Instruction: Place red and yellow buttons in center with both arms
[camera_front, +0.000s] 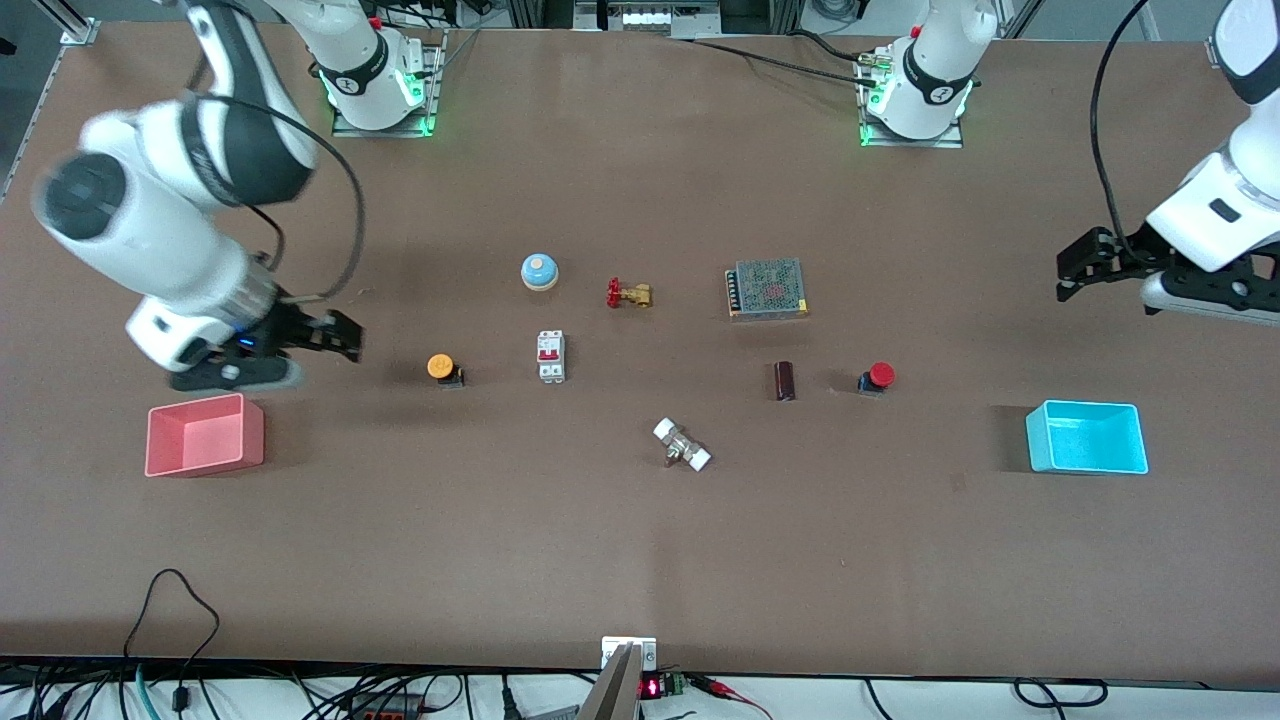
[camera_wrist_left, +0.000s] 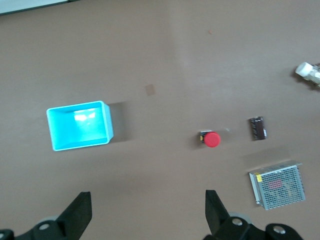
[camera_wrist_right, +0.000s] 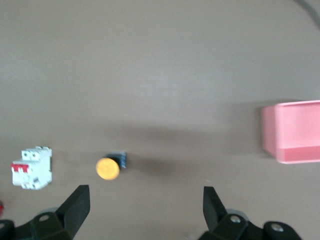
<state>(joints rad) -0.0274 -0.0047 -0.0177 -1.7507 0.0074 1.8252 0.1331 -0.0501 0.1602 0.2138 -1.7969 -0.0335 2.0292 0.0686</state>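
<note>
A: Buttons, two. Where are they?

B: Yellow button (camera_front: 441, 367) sits toward the right arm's end, beside the white breaker (camera_front: 551, 356), breaker at its 3 o'clock in the front view. Red button (camera_front: 878, 376) sits toward the left arm's end, brown cylinder (camera_front: 785, 381) at its 9 o'clock.

A: Grippers?

B: Right gripper (camera_front: 345, 337) spread wide over bare table, beside the pink bin (camera_front: 205, 435). Left gripper (camera_front: 1075, 265) wide, empty, over table near the blue bin (camera_front: 1087, 437). Left arm cut off at frame edge.
</note>
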